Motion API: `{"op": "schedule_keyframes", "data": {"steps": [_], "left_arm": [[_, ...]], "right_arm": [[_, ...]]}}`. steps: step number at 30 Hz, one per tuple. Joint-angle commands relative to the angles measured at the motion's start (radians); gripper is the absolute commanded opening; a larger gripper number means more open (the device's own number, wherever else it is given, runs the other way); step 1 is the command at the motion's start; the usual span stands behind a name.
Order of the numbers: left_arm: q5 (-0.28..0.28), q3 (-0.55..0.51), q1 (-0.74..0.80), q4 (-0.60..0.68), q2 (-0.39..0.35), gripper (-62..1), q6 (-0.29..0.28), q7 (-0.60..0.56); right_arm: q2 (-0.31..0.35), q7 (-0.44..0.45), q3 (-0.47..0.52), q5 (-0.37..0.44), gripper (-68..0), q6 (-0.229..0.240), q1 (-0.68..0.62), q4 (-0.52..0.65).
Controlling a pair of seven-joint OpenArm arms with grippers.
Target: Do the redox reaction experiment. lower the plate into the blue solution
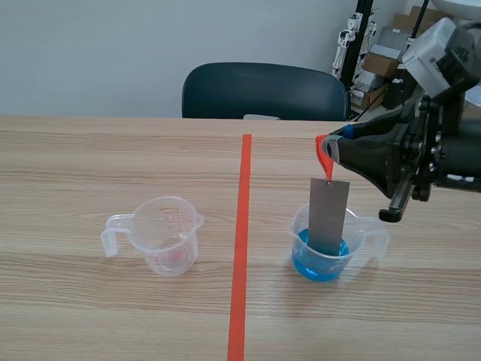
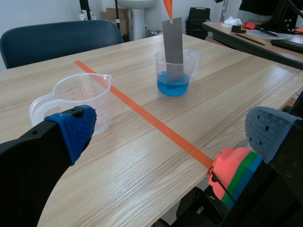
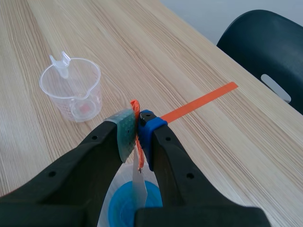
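My right pincer point(image 1: 329, 144) is clamped on an orange strap point(image 1: 323, 161). The grey metal plate point(image 1: 328, 214) hangs directly below it, its lower edge apparently dipping into the blue solution point(image 1: 314, 265) in a clear measuring cup point(image 1: 374, 233). My left pincer point(image 2: 173, 131) gapes wide, empty. As I judge it, a swinging plate could catch the rim and tip the cup.

Upright grey plate point(image 1: 328, 214) in blue solution point(image 1: 322, 268)
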Motion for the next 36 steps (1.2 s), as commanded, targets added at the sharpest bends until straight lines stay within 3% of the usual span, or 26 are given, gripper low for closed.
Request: {"op": "schedule_keyframes", "data": {"steps": [1,12,17,36], "left_arm": [[-0.003,-0.003,0.01,0.014,0.017,1.4,0.001,-0.019],[-0.006,-0.004,-0.007,0.015,0.045,1.4,0.024,-0.029],[-0.006,-0.004,-0.017,0.015,0.045,1.4,0.027,-0.024],[-0.007,-0.004,-0.018,0.015,0.045,1.4,0.027,0.018]], "right_arm": [[-0.008,0.022,0.005,-0.006,-67.3,0.013,0.003,-0.005],[-0.071,0.058,0.005,-0.074,-67.3,0.02,0.002,-0.089],[-0.079,0.058,0.005,-0.073,-67.3,0.088,0.002,-0.095],[-0.079,0.058,0.005,-0.051,-67.3,0.102,0.002,-0.095]]}}
